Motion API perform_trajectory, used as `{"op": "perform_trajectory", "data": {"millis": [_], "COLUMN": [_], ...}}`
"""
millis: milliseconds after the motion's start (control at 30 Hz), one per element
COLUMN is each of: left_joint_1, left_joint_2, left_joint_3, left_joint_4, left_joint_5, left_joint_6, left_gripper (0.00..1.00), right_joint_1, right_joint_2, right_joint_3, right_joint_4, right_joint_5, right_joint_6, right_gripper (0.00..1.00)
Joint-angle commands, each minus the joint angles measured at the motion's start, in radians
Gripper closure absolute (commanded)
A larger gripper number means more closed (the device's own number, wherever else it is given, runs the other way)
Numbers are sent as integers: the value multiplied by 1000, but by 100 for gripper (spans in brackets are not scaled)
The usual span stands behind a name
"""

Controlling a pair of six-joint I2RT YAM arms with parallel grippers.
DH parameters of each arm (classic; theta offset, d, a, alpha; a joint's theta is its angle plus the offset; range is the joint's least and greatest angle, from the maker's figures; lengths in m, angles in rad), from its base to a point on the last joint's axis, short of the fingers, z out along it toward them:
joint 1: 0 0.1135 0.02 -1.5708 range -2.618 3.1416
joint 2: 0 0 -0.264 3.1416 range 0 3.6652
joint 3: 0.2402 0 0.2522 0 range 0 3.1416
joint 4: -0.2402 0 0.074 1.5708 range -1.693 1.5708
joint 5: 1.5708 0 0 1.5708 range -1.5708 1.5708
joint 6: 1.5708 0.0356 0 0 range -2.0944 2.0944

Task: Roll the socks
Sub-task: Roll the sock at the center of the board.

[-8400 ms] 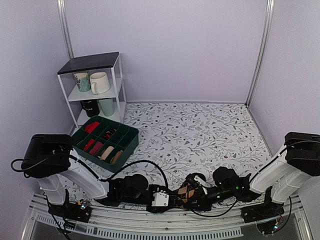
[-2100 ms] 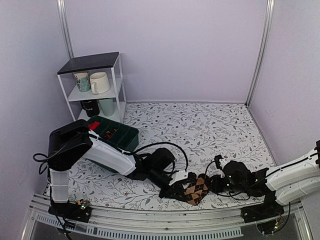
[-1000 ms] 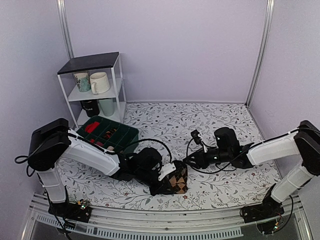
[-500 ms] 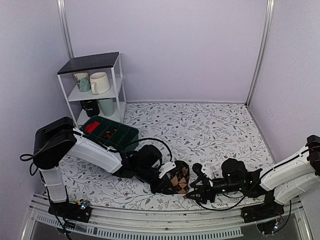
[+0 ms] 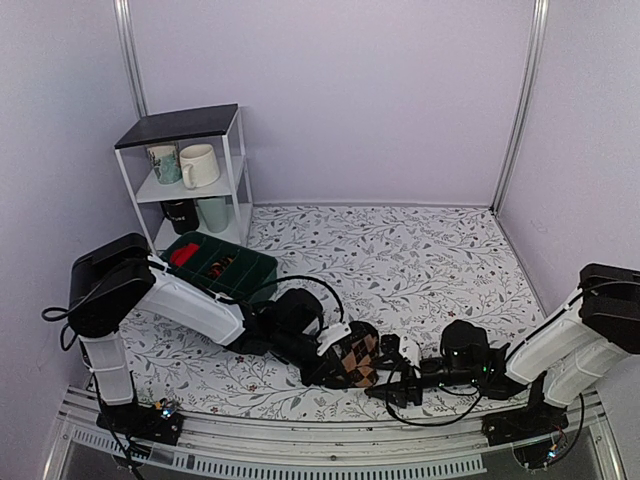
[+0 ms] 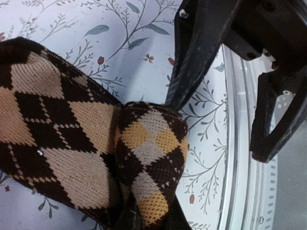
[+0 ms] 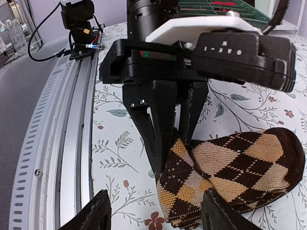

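Right gripper (image 5: 392, 383) nearer knitted argyle socks (image 5: 352, 360)

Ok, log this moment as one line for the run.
step: rolling socks | left gripper: shut on socks | right gripper: open, facing socks | socks: bunched on table, near front edge

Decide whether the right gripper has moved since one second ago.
Yes: the right gripper came from mid-table toward the near rail, beside the socks.

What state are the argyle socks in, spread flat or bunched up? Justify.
Bunched up, not flat: the socks form a short, thick wad, one folded end pinched in the shut left gripper.
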Motion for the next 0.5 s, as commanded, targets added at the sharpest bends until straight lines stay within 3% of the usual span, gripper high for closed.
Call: {"op": "perform_trajectory", "data": {"millis": [0,300,467], "left_joint_1": [-3,1,3], "left_joint_2": [108,107,106], "left_joint_3": [-69,-73,-73], "left_joint_4": [-241,-232,-229], "left_joint_5": [-59,-54,-53], "left_joint_6": [0,5,7], "left_gripper": [100,100,100], "right_joint_1": [-2,-9,-10], "right_joint_2": [61,192,225], "right_joint_3": [22,87,97], "right_joint_4": [34,-19,-69], "right_joint_5": [-28,-60,-46], "right_joint_6": [-83,-94,-56], "right_gripper": [35,37,53]}}
